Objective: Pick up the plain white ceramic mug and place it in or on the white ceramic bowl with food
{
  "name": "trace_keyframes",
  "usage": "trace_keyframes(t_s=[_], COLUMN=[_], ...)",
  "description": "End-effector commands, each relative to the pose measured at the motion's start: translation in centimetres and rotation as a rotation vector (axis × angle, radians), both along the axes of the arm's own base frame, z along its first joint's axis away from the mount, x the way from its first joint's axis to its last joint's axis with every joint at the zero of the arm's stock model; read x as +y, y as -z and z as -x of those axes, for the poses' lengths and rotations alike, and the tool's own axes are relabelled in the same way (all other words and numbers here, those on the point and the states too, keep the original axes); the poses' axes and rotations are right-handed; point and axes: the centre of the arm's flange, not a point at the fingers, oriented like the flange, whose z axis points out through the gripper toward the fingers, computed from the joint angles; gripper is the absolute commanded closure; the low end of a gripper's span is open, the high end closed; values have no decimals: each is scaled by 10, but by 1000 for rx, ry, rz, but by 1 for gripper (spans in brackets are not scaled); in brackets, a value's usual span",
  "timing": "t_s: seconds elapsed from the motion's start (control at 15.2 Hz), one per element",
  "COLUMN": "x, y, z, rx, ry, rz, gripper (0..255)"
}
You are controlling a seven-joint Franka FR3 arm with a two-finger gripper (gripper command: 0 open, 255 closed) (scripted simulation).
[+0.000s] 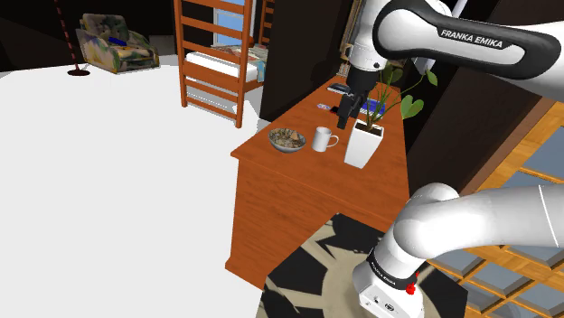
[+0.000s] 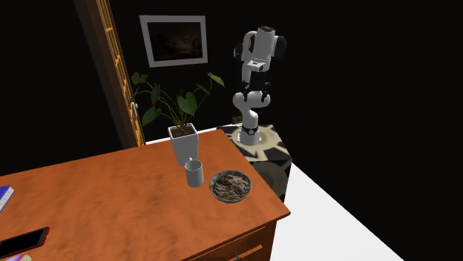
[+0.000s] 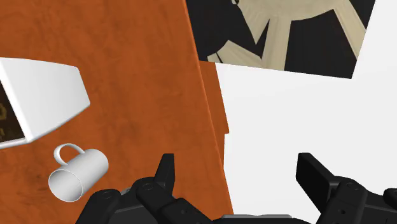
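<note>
A plain white mug (image 1: 324,140) stands upright on the orange wooden desk (image 1: 271,194), handle toward a white planter. Just to its left in the shoulder view sits a pale bowl with food (image 1: 286,140). In the second exterior view the mug (image 2: 194,173) and the bowl (image 2: 231,186) stand close together near the desk's edge. My black gripper (image 1: 346,116) hangs above the desk, high up near its edge and well to one side of the mug. In the wrist view the gripper (image 3: 240,175) is open with nothing between its fingers (image 3: 167,172). The mug (image 3: 79,173) is off to the side, beyond one finger.
A tall white planter (image 1: 363,144) with a leafy plant stands right beside the mug (image 3: 44,102). A phone (image 2: 22,241) and books lie at the desk's far end. A wooden ladder frame (image 1: 217,54) and an armchair (image 1: 113,45) stand across the white floor. A patterned rug (image 3: 286,32) lies under my stand.
</note>
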Motion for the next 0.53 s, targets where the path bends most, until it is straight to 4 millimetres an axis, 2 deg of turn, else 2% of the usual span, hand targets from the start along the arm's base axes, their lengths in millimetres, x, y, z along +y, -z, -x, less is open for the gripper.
trace_keyframes(t_s=[0.0,0.46], x=[0,-63], y=[0,44], z=[0,-52], rx=[0,-24], ry=[0,48], rz=[0,-19], gripper=[0,0])
